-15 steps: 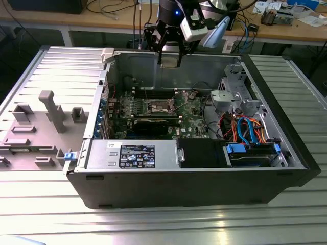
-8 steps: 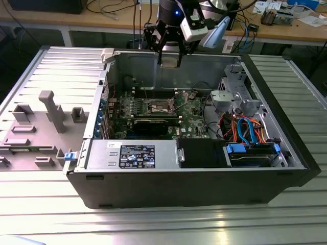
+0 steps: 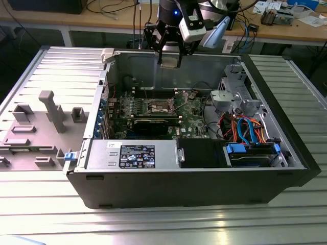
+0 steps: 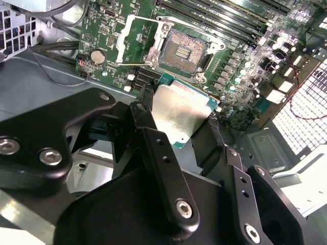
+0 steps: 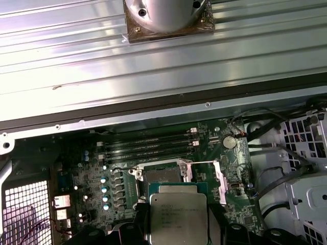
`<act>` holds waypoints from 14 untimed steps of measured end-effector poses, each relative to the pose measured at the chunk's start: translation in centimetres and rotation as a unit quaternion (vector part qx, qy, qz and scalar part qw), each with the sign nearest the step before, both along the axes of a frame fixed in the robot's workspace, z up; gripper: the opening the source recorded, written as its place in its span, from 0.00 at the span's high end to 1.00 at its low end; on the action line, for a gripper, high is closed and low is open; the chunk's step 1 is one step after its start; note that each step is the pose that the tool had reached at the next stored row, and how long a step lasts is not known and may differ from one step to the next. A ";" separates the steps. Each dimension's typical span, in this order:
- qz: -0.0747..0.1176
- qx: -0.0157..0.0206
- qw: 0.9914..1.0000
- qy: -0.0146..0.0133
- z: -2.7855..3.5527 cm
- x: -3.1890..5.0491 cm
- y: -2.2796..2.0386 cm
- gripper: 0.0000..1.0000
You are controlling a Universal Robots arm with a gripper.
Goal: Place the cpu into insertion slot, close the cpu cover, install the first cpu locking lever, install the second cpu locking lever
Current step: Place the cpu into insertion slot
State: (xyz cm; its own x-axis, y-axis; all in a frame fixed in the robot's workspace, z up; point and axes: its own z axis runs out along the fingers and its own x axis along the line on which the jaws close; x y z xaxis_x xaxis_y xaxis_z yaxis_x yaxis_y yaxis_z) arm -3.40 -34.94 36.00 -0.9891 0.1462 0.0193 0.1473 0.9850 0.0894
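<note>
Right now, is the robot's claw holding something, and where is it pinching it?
Yes. The gripper holds the cpu, pinched by two opposite side edges, with its flat metal face left uncovered.

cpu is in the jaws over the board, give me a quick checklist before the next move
1. Flat square grey-silver cpu clamped between the jaws: ok.
2. Square silvery metal cpu cover swung open, off the socket: ok.
3. Dark square insertion slot bare, with its contact grid exposed and nothing lying in it: ok.
4. Cpu lined up squarely over the insertion slot: cannot tell, since both wrist views look at it from a slant.
5. Cpu corner orientation matched to the slot: cannot tell.
6. Cpu held level in the jaws: cannot tell.
</note>
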 end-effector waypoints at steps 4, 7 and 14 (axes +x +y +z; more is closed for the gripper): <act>-0.001 0.000 1.000 0.000 0.00 0.00 0.00 0.45; -0.001 0.000 1.000 0.000 0.00 0.00 0.00 0.45; -0.009 0.000 1.000 0.000 0.00 0.00 0.00 0.45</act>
